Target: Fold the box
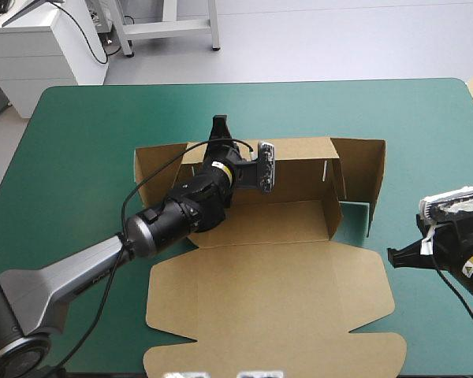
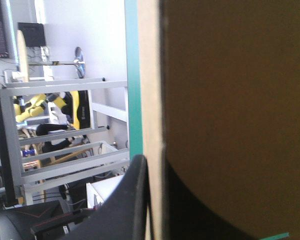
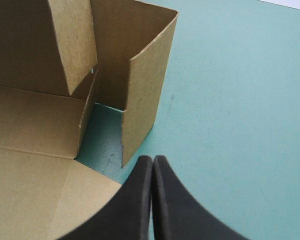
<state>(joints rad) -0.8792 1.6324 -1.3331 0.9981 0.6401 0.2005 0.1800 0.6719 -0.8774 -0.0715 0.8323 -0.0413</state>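
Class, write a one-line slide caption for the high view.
Left gripper grips the raised far wall of the box; right gripper, shut, beside its right flap.

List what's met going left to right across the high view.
left gripper, jaws pinching the far wall → box's raised right wall → right gripper, jaws shut

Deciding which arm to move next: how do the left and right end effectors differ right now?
The left end effector is clamped on the far wall of the box; the right end effector is shut on nothing. The left reaches in over the box floor; the right sits off the box, near its raised right flap. Both have their black fingers together.
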